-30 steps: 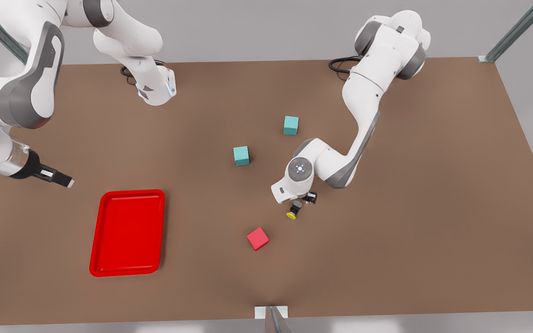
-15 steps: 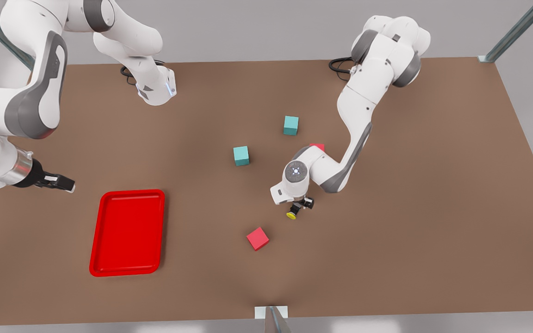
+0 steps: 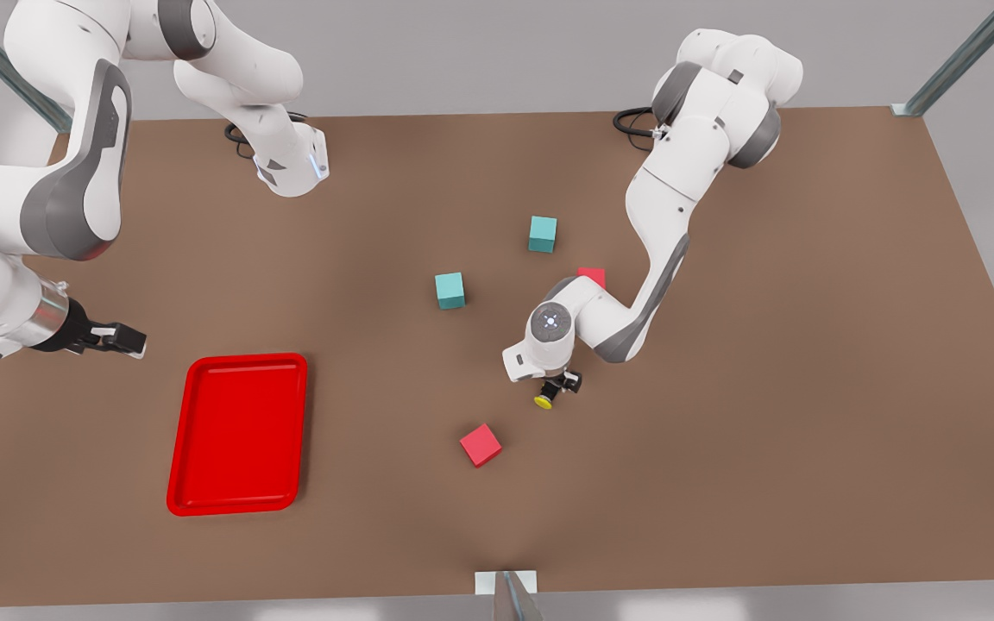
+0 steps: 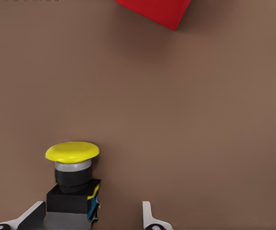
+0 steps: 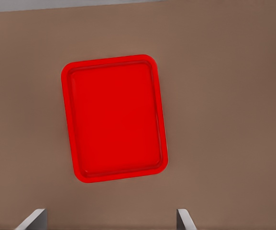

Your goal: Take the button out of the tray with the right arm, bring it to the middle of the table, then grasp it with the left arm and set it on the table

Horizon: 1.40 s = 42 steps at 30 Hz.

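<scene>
The button (image 3: 544, 401) is seen near the middle of the surface (image 3: 808, 388), between the spread fingers of the left pincer (image 3: 563, 383), touched on one side only, so it is not yet gripped and a grasp is called for, while the right pincer (image 3: 122, 338) is held open beside the tray (image 3: 238, 504), waiting.

Plain grey surround (image 3: 480, 52) under even light, with slanted metal struts (image 3: 963, 56) at the far corners

Count: teal cubes (image 3: 450, 291), 2; red cubes (image 3: 481, 445), 2; tray (image 3: 238, 434), 1; button (image 3: 544, 400), 1; arms, 2.
</scene>
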Tool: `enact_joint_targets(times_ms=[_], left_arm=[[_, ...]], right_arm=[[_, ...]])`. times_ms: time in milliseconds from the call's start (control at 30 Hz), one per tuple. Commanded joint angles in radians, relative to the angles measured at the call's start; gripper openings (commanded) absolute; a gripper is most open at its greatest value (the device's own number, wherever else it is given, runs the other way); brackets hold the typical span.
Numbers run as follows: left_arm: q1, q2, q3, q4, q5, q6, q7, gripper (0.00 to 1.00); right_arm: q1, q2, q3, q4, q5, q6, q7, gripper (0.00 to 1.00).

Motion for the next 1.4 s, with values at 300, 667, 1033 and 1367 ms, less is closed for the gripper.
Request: enact_joint_targets(times_ms=[300,667,1033,1367], left_arm=[[-0.001,-0.014,-0.001,0.016,0.012,-0.030,-0.031,0.42],[0.180,-0.124,0.002,0.283,-0.153,-0.401,-0.353,0.42],[0.077,0.014,0.093,0.309,0.633,-0.206,-1.768,0.46],[0.038,0.160,0.163,0.309,0.947,-0.214,-2.394,0.46]], right_arm=[[0.000,0.005,0.000,0.001,0.000,0.002,-0.056,1.00],[0.000,0.005,0.000,-0.001,0.000,0.002,-0.056,1.00],[0.000,0.006,0.000,-0.001,0.000,0.004,-0.057,1.00],[0.000,0.019,0.000,-0.001,-0.001,0.011,-0.056,1.00]])
